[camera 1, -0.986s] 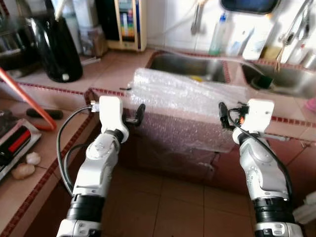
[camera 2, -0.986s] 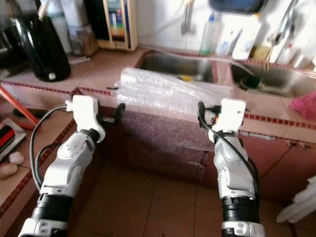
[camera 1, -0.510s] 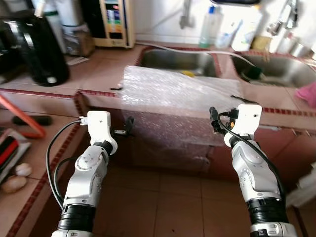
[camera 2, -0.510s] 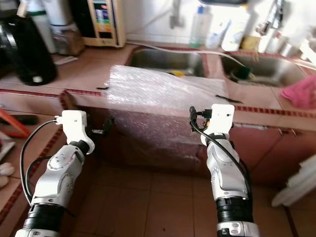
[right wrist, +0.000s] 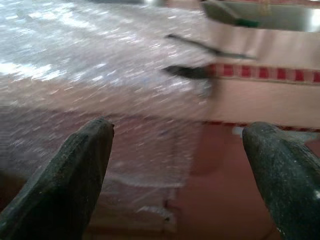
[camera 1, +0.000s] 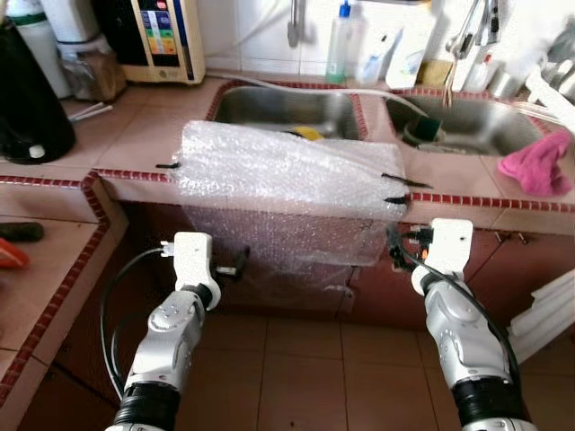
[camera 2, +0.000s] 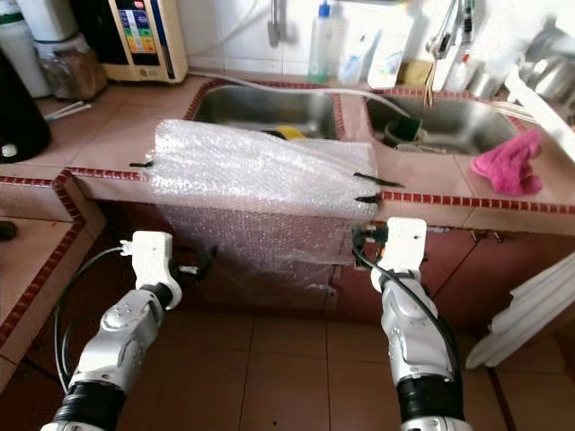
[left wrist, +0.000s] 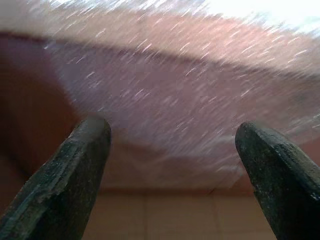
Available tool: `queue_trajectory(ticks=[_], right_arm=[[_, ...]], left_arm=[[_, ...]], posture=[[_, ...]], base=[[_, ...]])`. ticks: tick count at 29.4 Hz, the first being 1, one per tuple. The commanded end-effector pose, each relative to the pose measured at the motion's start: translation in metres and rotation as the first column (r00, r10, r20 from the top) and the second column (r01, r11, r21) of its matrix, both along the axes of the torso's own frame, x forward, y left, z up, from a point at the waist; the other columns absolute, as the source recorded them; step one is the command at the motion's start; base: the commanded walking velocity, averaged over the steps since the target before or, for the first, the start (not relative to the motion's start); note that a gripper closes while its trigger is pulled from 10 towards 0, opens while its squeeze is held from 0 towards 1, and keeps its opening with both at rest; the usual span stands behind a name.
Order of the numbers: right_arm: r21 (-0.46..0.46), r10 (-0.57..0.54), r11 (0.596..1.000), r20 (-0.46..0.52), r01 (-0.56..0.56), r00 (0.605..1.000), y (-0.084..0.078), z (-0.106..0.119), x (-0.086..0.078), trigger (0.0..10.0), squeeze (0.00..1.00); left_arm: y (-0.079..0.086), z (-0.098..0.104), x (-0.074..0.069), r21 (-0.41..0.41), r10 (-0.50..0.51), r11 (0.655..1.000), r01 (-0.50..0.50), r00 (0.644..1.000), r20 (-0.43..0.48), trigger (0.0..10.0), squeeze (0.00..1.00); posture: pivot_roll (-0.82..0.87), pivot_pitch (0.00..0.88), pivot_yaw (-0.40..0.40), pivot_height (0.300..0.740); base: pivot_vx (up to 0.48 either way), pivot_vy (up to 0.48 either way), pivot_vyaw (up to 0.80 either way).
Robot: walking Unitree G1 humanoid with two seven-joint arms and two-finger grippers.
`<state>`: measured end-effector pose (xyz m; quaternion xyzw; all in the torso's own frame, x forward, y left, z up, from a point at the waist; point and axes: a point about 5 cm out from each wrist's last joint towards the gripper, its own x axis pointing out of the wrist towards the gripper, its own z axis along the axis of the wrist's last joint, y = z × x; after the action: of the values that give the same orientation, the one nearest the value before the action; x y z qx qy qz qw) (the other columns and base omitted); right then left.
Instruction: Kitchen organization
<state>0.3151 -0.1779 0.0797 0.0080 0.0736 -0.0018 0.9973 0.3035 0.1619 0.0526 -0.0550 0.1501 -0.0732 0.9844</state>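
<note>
Both the left claw [camera 1: 235,266] and right claw [camera 1: 393,250] gape wide, empty, below the tabletop [camera 1: 135,135]. The bubble wrap sheet [camera 1: 287,184] overhangs loosely; a careless pinch could drag it off, I reckon.

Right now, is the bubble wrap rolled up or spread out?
Spread out: the bubble wrap lies flat over the counter edge, its front hanging down the cabinet.

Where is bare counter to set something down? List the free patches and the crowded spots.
Free: the counter between the kettle and the bubble wrap; the strip between the wrap and the pink cloth. Crowded: the back ledge with bottles, and both sinks.
</note>
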Motion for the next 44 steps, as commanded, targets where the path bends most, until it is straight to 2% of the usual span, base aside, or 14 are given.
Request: queue_trajectory(ticks=[1,5,8,11,15,33,40,44], right_arm=[[-0.023,-0.014,1.000,-0.035,0.014,0.999,-0.005,-0.011,-0.005,10.0,0.00],[-0.021,-0.021,1.000,-0.085,0.020,0.996,0.000,-0.029,-0.012,10.0,0.00],[0.004,-0.062,0.998,-0.128,0.063,0.990,-0.003,-0.040,-0.015,10.0,0.00],[0.026,-0.087,0.995,-0.155,0.092,0.984,-0.006,-0.046,-0.018,10.0,0.00],[0.005,-0.096,0.995,-0.168,0.098,0.981,-0.009,-0.051,-0.020,10.0,0.00],[-0.009,-0.113,0.994,-0.161,0.113,0.980,-0.013,-0.055,-0.021,10.0,0.00],[-0.012,-0.111,0.994,-0.147,0.111,0.983,-0.016,-0.054,-0.021,10.0,0.00],[-0.018,-0.108,0.994,-0.144,0.106,0.984,-0.015,-0.054,-0.021,10.0,0.00]], left_arm=[[-0.005,-0.004,0.000,-0.004,-0.019,1.000,0.019,1.000,-0.011,10.0,0.00],[-0.008,-0.020,-0.007,0.009,-0.044,0.999,0.045,0.997,-0.057,10.0,0.00],[-0.005,-0.030,-0.008,-0.015,-0.027,1.000,0.026,0.993,-0.117,10.0,0.00],[0.000,-0.031,-0.007,-0.001,-0.018,1.000,0.018,0.993,-0.118,10.0,0.00],[-0.001,-0.037,-0.009,0.013,-0.046,0.999,0.048,0.988,-0.146,10.0,0.00],[-0.005,-0.045,-0.009,0.010,-0.075,0.997,0.078,0.983,-0.170,10.0,0.00],[-0.004,-0.044,-0.005,0.010,-0.066,0.998,0.069,0.984,-0.167,10.0,0.00],[-0.006,-0.043,-0.003,0.007,-0.068,0.998,0.070,0.984,-0.163,10.0,0.00]], posture=[[0.00,0.000,-0.006,0.740],[0.00,0.000,-0.006,0.740],[0.00,0.000,-0.006,0.740],[0.00,0.000,-0.006,0.740],[-0.01,0.000,0.002,0.740],[-0.02,0.000,0.009,0.740],[-0.02,0.000,0.010,0.740],[-0.02,0.000,0.012,0.740]], base=[[0.000,-0.360,0.00],[0.000,-0.360,0.00],[0.000,-0.340,0.00],[0.000,-0.290,0.00],[0.000,-0.208,-0.74],[0.000,-0.014,-0.76],[0.000,-0.069,0.00],[0.000,-0.411,0.00]])
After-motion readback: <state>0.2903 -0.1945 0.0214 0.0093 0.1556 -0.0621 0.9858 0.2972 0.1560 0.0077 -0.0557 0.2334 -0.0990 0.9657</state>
